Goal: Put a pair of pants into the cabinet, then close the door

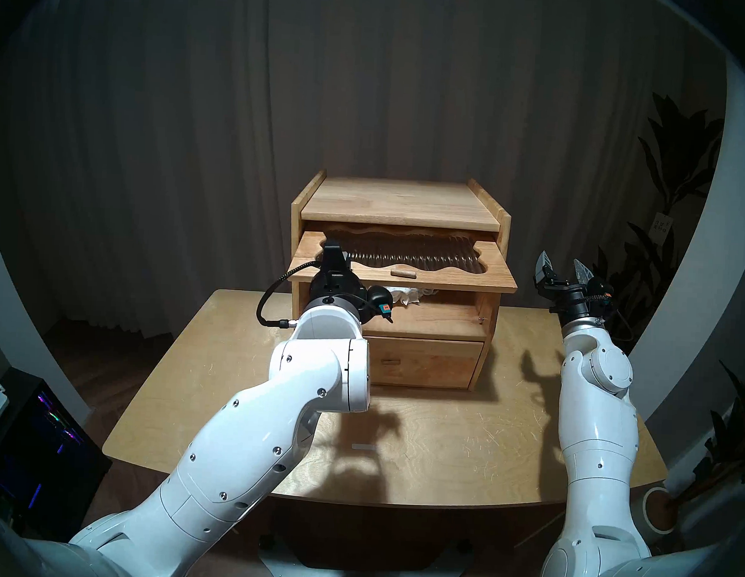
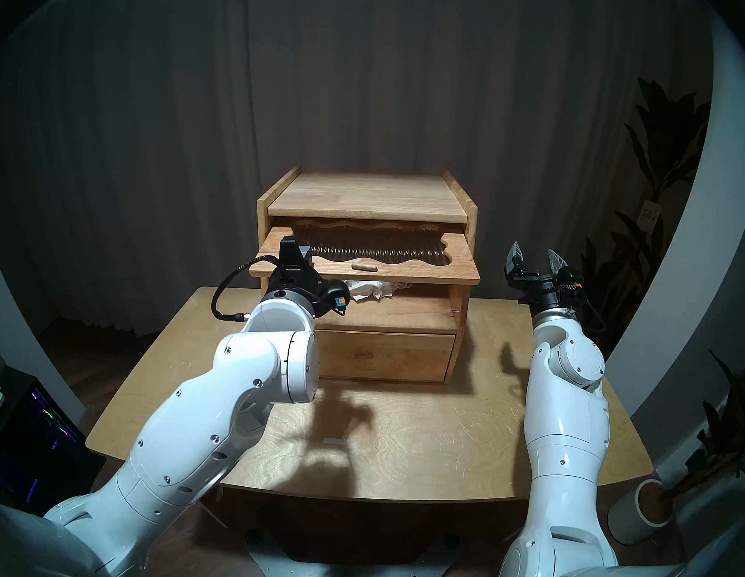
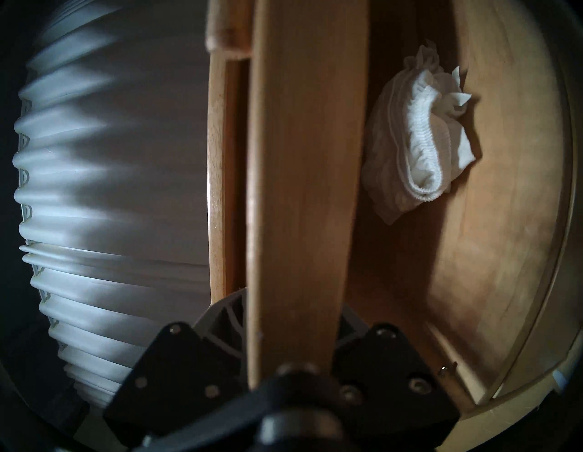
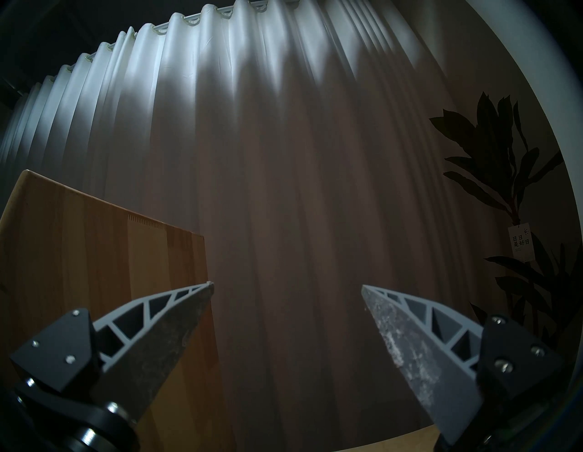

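Gripping the door (image 1: 406,264) edge, seemingly, left end effector (image 3: 293,328) fingertips hidden; right end effector (image 1: 564,264) spread wide

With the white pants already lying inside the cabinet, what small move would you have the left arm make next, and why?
Probably pull the door further out, still level. The pair of pants lies on the floor of the compartment of the cabinet, well behind the opening, and the left gripper already straddles the door's front edge, which is raised about level. The right gripper is open and off to the side.
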{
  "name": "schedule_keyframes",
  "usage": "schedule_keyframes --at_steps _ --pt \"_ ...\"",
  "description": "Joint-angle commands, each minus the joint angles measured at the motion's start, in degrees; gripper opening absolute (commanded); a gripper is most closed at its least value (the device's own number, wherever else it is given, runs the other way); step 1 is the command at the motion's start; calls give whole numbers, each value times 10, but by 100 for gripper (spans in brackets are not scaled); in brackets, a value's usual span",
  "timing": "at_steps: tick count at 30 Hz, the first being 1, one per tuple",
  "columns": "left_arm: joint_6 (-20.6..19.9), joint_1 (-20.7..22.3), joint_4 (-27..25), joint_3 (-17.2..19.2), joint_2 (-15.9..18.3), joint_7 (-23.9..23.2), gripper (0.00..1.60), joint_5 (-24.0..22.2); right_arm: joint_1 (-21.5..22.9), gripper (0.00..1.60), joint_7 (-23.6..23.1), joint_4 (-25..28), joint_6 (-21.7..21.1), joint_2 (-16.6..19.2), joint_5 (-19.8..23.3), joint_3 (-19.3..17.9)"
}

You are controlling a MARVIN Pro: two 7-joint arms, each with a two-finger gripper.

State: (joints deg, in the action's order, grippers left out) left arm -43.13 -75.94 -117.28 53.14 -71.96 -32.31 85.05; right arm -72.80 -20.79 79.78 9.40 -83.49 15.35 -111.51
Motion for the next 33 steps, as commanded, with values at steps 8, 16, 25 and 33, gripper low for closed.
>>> schedule_keyframes --at_steps 8,16,25,33 --pt "-37 -79 -65 15 38 4 0 -6 5 160 0 12 6 2 0 1" --pt "-53 -82 -48 36 40 8 0 -3 5 160 0 12 6 3 1 2" --pt "-39 -44 -8 41 27 12 160 2 4 160 1 12 6 3 1 3" --pt "-22 -12 6 14 7 4 160 9 4 160 2 12 6 4 2 4"
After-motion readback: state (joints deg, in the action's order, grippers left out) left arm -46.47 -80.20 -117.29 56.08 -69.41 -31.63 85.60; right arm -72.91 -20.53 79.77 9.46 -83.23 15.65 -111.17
